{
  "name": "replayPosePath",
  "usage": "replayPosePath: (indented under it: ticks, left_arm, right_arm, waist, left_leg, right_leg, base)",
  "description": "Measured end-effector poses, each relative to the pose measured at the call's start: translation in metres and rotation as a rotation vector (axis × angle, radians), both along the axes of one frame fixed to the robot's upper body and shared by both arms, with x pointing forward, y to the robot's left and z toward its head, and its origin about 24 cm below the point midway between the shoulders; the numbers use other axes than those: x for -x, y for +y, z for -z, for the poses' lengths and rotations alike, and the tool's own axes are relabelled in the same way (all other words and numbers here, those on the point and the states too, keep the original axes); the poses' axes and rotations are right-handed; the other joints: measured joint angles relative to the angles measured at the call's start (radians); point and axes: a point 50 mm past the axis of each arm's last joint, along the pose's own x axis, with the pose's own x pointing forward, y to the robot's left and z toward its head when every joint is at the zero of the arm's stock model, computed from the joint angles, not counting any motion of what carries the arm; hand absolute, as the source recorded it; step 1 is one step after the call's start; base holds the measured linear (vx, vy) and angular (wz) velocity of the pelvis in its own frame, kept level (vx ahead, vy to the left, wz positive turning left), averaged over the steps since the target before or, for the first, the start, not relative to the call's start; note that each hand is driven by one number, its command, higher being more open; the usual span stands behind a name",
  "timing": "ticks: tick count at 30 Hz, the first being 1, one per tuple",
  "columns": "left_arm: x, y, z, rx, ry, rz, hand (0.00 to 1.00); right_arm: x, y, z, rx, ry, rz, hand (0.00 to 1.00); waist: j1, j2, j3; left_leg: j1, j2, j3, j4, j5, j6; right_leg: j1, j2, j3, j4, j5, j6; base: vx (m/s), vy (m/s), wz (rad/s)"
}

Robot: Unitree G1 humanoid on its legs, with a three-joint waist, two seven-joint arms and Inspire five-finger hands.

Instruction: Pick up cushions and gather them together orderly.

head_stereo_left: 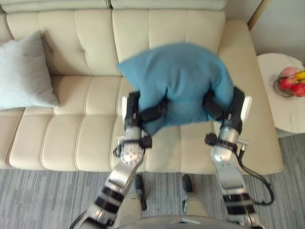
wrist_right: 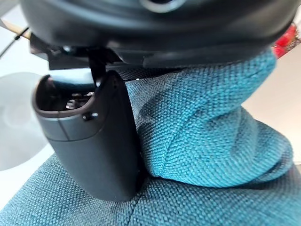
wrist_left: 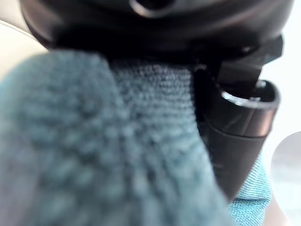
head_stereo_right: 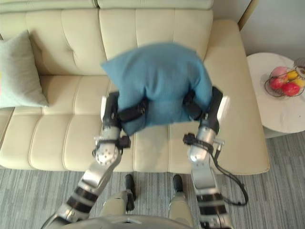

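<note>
Teal fabric bunches in my grip: the teal cushion [head_stereo_left: 178, 76] hangs above the seat of the cream sofa [head_stereo_left: 86, 129], with my left robot hand [head_stereo_left: 143, 112] and right robot hand [head_stereo_left: 218, 107] each curled tightly into its sides. A grey cushion [head_stereo_left: 24, 71] leans at the sofa's left end.

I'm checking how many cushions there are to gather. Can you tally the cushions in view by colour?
teal cushion: 1, gripped between the left hand and the right hand above the sofa
pale grey cushion: 1, leaning at the sofa's left end
Total: 2
</note>
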Motion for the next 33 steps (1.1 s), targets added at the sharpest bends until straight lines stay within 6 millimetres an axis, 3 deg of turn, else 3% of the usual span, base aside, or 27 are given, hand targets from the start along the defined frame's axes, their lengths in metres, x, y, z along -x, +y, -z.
replayPosePath:
  ticks: [4,9,11,14,20,24,27,31,33]
  left_arm:
    - [-0.036,-0.003,-0.053,-0.055,-0.123,-0.04,1.0]
    - [-0.067,-0.003,-0.091,-0.121,-0.152,-0.095,1.0]
    - [-0.081,0.005,-0.113,-0.125,-0.148,-0.139,1.0]
    - [-0.092,0.013,-0.128,-0.145,-0.121,-0.154,1.0]
    - [-0.103,0.017,-0.104,-0.146,0.014,-0.114,1.0]
    - [-0.103,0.017,-0.1,-0.137,0.026,-0.104,1.0]
    - [-0.101,0.023,-0.084,-0.121,0.04,-0.11,1.0]
    - [-0.094,0.036,-0.042,-0.085,0.129,-0.132,1.0]
    - [-0.09,0.039,-0.032,-0.096,0.135,-0.135,1.0]
  right_arm:
    - [-0.035,0.0,-0.051,0.004,-0.13,0.04,1.0]
    - [-0.063,0.003,-0.077,-0.055,-0.134,0.042,1.0]
    - [-0.079,0.008,-0.091,-0.119,-0.106,0.008,1.0]
    - [-0.093,0.012,-0.1,-0.177,-0.059,-0.058,1.0]
    - [-0.106,0.01,-0.097,-0.195,0.036,-0.147,1.0]
    - [-0.107,0.009,-0.099,-0.195,0.031,-0.164,1.0]
    - [-0.107,0.009,-0.091,-0.183,0.043,-0.176,1.0]
    - [-0.099,0.003,-0.052,-0.156,0.11,-0.164,1.0]
    - [-0.094,0.0,-0.036,-0.157,0.141,-0.16,1.0]
  waist:
    - [-0.001,0.006,0.047]
    - [-0.006,0.01,0.127]
    - [-0.01,0.011,0.192]
    - [-0.019,0.011,0.244]
    - [-0.029,0.011,0.319]
    - [-0.03,0.01,0.345]
    - [-0.036,0.01,0.346]
    - [-0.033,0.009,0.346]
    - [-0.032,0.009,0.346]
  left_leg:
    - [-0.06,0.0,-0.008,-0.019,0.047,0.002]
    - [-0.084,-0.01,-0.019,-0.093,0.117,-0.001]
    - [-0.09,-0.009,-0.019,-0.146,0.164,-0.005]
    - [-0.121,-0.001,-0.027,-0.184,0.201,-0.011]
    - [-0.167,0.014,-0.047,-0.208,0.229,-0.023]
    - [-0.185,0.023,-0.049,-0.222,0.242,-0.029]
    - [-0.173,0.033,-0.049,-0.222,0.243,-0.03]
    - [-0.136,0.04,-0.05,-0.228,0.246,-0.036]
    - [-0.12,0.041,-0.05,-0.235,0.247,-0.037]
  right_leg:
    - [-0.056,0.003,-0.003,-0.016,0.031,0.001]
    - [-0.098,0.007,-0.008,-0.036,0.061,-0.003]
    - [-0.127,0.016,-0.009,-0.041,0.079,-0.008]
    - [-0.169,0.028,-0.018,-0.041,0.093,-0.012]
    - [-0.215,0.046,-0.04,-0.039,0.098,-0.017]
    - [-0.237,0.054,-0.049,-0.036,0.1,-0.02]
    - [-0.23,0.058,-0.055,-0.027,0.1,-0.021]
    - [-0.2,0.065,-0.062,-0.018,0.09,-0.034]
    - [-0.194,0.067,-0.065,-0.004,0.08,-0.04]
  base:
    - [-0.08,-0.018,0.09]
    - [-0.04,-0.003,0.08]
    - [0.0,0.0,0.0]
    - [0.04,-0.002,0.04]
    - [0.1,0.007,0.07]
    - [0.13,0.012,0.01]
    - [0.12,0.02,-0.05]
    - [0.13,0.032,-0.01]
    - [0.12,0.029,0.01]
